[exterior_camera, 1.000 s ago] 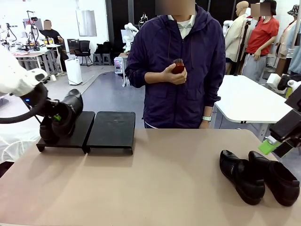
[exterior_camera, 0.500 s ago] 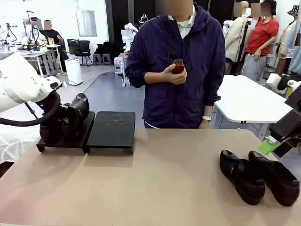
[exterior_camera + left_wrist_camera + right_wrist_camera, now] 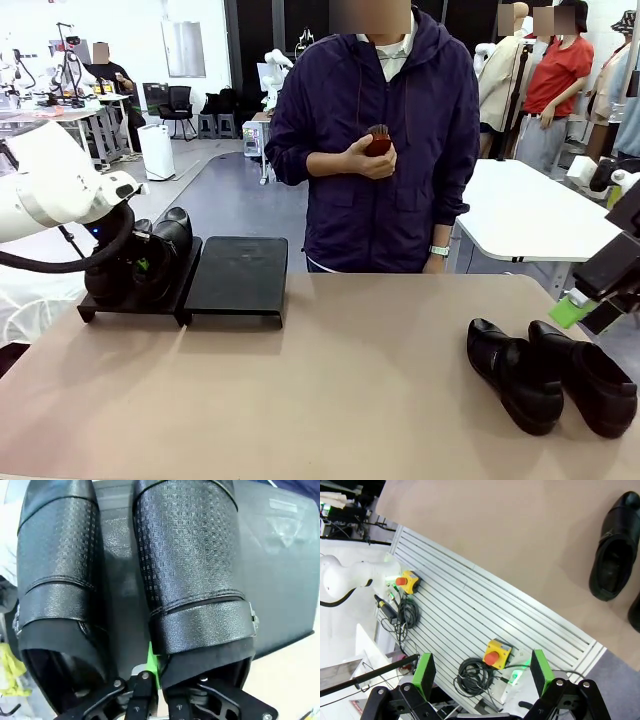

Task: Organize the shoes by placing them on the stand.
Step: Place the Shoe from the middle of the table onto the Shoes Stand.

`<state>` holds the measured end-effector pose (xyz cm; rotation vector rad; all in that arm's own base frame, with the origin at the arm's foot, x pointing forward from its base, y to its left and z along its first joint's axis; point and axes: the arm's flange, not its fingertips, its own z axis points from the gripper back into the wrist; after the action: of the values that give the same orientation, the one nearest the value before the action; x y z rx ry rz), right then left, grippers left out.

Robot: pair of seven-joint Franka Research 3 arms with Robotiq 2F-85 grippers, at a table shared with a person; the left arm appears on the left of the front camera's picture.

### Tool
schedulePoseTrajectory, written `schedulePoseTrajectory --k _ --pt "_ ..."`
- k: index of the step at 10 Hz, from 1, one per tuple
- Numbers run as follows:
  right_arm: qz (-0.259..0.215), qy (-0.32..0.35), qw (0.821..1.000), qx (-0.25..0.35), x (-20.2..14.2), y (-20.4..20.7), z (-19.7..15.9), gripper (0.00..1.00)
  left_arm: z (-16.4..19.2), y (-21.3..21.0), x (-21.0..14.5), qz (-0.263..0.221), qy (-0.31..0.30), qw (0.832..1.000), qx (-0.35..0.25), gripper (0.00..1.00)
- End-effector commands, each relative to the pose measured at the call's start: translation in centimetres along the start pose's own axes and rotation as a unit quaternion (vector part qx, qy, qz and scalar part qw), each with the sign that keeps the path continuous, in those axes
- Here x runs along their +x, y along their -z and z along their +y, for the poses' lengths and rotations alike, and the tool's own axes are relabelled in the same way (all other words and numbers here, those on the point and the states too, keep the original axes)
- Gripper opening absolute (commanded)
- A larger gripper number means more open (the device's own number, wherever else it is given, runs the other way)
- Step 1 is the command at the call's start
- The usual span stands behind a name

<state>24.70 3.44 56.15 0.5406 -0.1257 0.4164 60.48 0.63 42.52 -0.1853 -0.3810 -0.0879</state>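
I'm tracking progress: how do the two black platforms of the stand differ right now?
The left platform carries two shoes, one gripped by the left gripper; the right platform carries none. The left platform lies near the table's left edge, the right platform further inward. Both are low, flat, black.

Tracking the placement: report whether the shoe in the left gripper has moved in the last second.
Yes. The shoe in the left gripper has sunk and shifted right against the fixed stand, ending low on its left half.
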Motion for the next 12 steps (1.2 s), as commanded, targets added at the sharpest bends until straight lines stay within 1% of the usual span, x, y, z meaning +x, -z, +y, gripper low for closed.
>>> schedulePoseTrajectory --k 1,2,5,6,7,8,9,11,12 --pt "0.0 -0.012 1.0 0.01 0.1 -0.3 -0.2 1.0 0.2 -0.4 0.7 0.001 -0.009 1.0 0.0 0.7" --pt "0.0 -0.012 1.0 0.01 0.1 -0.3 -0.2 1.0 0.1 -0.4 0.7 0.003 -0.008 1.0 0.002 1.0" --pt "0.0 -0.012 1.0 0.01 0.1 -0.3 -0.2 1.0 -0.7 -1.7 0.9 -0.013 0.005 1.0 -0.003 1.0" --pt "0.0 -0.012 1.0 0.01 0.1 -0.3 -0.2 1.0 -0.9 -2.9 0.9 -0.024 0.008 1.0 -0.007 1.0" --pt "0.0 -0.012 1.0 0.01 0.1 -0.3 -0.2 1.0 -1.3 -5.1 0.6 -0.024 0.012 1.0 -0.014 1.0" --pt "0.0 -0.012 1.0 0.01 0.1 -0.3 -0.2 1.0 -1.8 -7.5 -0.4 0.065 0.065 0.992 -0.085 1.0" --pt "0.0 -0.012 1.0 0.01 0.1 -0.3 -0.2 1.0 -1.7 -10.2 -1.4 0.1 0.055 0.989 -0.095 1.0" --pt "0.0 -0.012 1.0 0.01 0.1 -0.3 -0.2 1.0 -0.4 -15.7 -4.1 0.142 0.089 0.981 -0.099 1.0" --pt "0.0 -0.012 1.0 0.01 0.1 -0.3 -0.2 1.0 0.3 -18.1 -5.8 0.162 0.115 0.972 -0.122 1.0"
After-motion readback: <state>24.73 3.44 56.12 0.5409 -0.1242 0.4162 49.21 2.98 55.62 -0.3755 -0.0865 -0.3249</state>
